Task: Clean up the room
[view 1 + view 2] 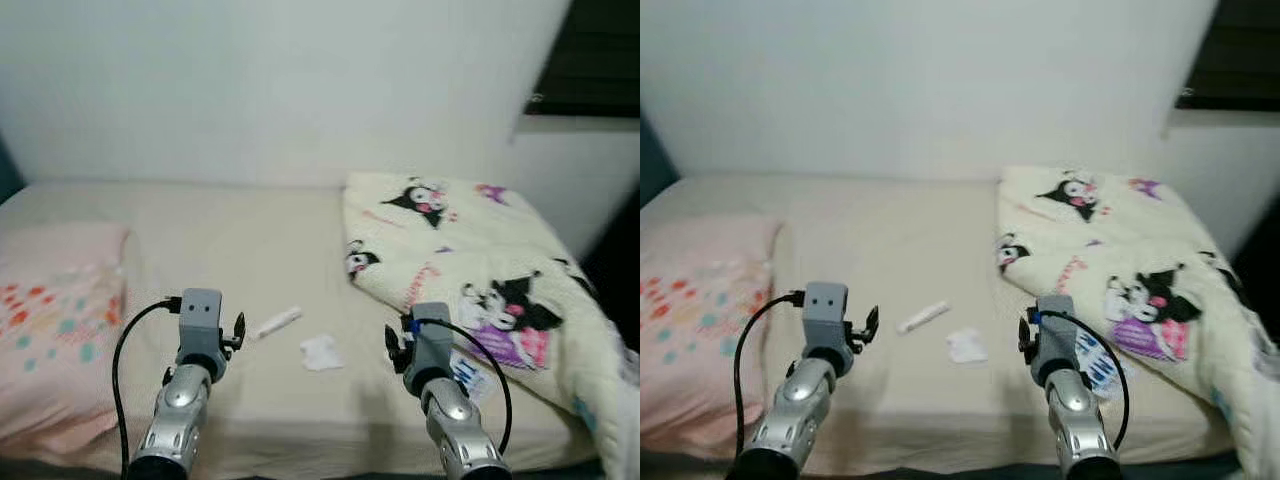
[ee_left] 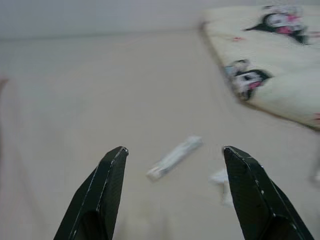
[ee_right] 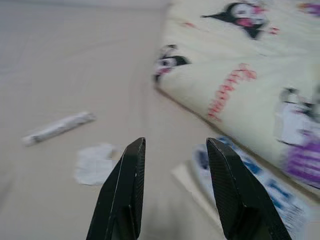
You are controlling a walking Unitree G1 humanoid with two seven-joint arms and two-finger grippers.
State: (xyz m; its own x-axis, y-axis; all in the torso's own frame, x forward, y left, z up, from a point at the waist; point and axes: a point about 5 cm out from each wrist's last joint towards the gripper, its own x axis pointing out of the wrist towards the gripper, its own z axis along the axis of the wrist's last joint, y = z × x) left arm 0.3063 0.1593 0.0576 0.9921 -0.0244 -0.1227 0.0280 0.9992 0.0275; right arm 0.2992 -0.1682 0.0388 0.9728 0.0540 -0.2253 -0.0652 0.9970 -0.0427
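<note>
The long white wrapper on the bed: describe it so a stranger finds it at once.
On the beige bed, look at the bare sheet between the pink pillow and the cartoon blanket. The wrapper is long and thin, lying aslant; the crumpled tissue beside it is short and wadded.

One pillow, one cartoon blanket, one white tube, one crumpled tissue, one blue-printed packet

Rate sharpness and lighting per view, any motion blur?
Eye views: soft overall, even dim light, dark corner at upper right; tube and tissue readable. Left wrist view: left pincer fingers crisp, bed beyond them smeared. Right wrist view: right pincer sharp, blanket print and blue-printed wrapper blurred.
</note>
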